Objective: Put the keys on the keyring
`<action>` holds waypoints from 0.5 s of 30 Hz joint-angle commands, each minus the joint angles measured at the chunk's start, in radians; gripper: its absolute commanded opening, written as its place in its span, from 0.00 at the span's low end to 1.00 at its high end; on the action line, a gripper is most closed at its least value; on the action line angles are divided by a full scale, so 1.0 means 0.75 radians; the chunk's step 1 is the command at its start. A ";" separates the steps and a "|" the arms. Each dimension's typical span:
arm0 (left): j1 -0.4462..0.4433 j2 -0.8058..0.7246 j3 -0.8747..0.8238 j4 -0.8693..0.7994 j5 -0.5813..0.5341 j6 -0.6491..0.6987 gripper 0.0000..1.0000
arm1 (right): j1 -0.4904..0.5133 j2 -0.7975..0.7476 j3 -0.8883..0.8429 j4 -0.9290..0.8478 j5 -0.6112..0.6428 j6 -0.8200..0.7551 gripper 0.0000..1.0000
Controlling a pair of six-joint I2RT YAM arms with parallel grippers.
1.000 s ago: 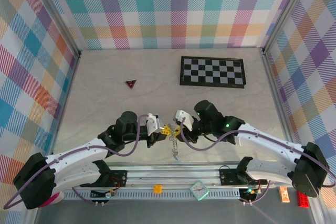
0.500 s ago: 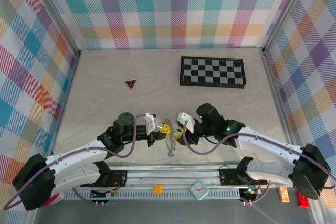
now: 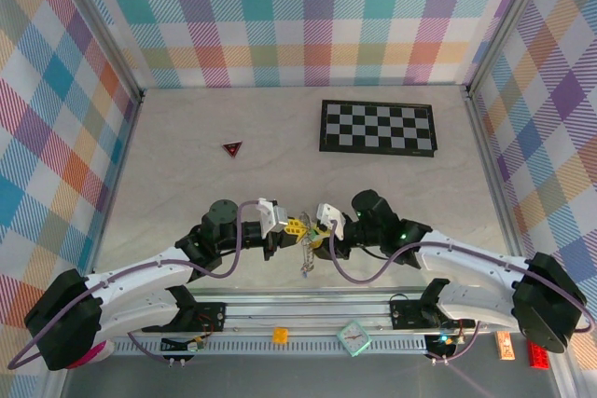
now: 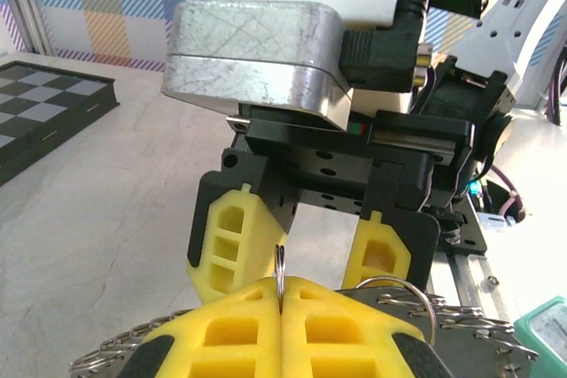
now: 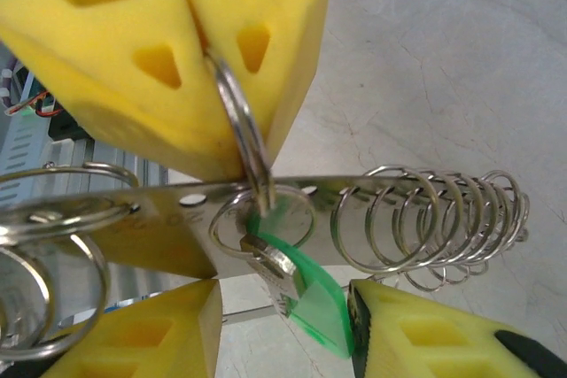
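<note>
left gripper (image 4: 282,297) clamped on keyring (image 5: 237,126) rim; right gripper (image 5: 279,334) spread, straddling green key (image 5: 310,294), gripping nothing. Ring thin, stiff, likely slippery; key light, so pinch its flat head.

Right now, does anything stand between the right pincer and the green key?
Nothing visible does. In the right wrist view the green key hangs under the metal ring that the shut left pincer pinches, and it sits directly in the gap of the open right pincer, with no object in front.
</note>
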 commanded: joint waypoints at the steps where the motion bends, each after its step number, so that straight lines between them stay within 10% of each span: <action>1: -0.014 0.002 -0.005 0.114 0.043 -0.018 0.00 | -0.001 -0.033 -0.019 0.098 -0.038 -0.026 0.38; 15: -0.014 -0.012 -0.001 0.075 0.032 0.001 0.00 | -0.002 -0.074 -0.007 0.023 -0.001 -0.054 0.05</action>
